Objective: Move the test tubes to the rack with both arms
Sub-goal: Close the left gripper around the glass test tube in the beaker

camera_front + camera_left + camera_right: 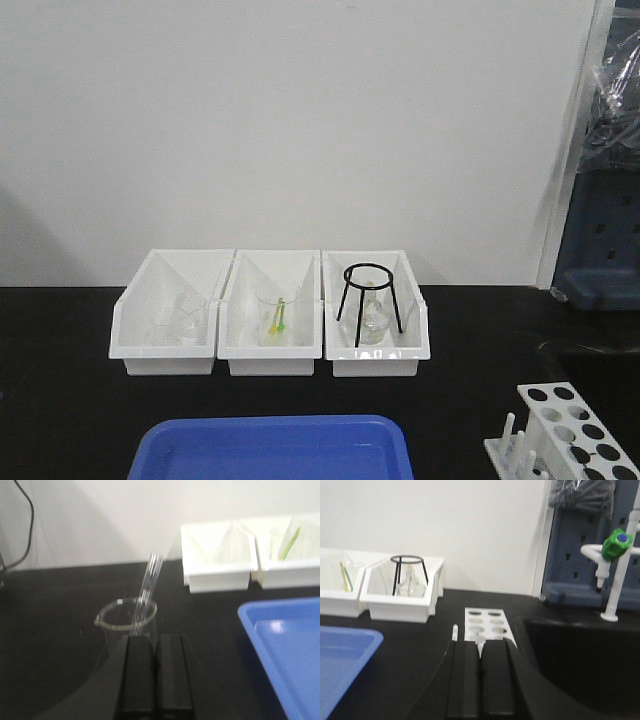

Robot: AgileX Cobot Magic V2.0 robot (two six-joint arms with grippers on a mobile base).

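Several test tubes point(151, 580) lean up and right in a beaker point(125, 619) directly ahead of the left gripper point(155, 639), the nearer one. The rack point(485, 622) lies just ahead of the right gripper point(480, 646). Both grippers: jaws closed together, holding nothing.

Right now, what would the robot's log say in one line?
left gripper shut, empty, near beaker | test tubes leaning in beaker | right gripper shut, empty, facing rack | visible rack holes empty

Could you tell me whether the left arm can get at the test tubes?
Probably yes: the test tubes lean in a beaker straight ahead of the left gripper, with nothing between.
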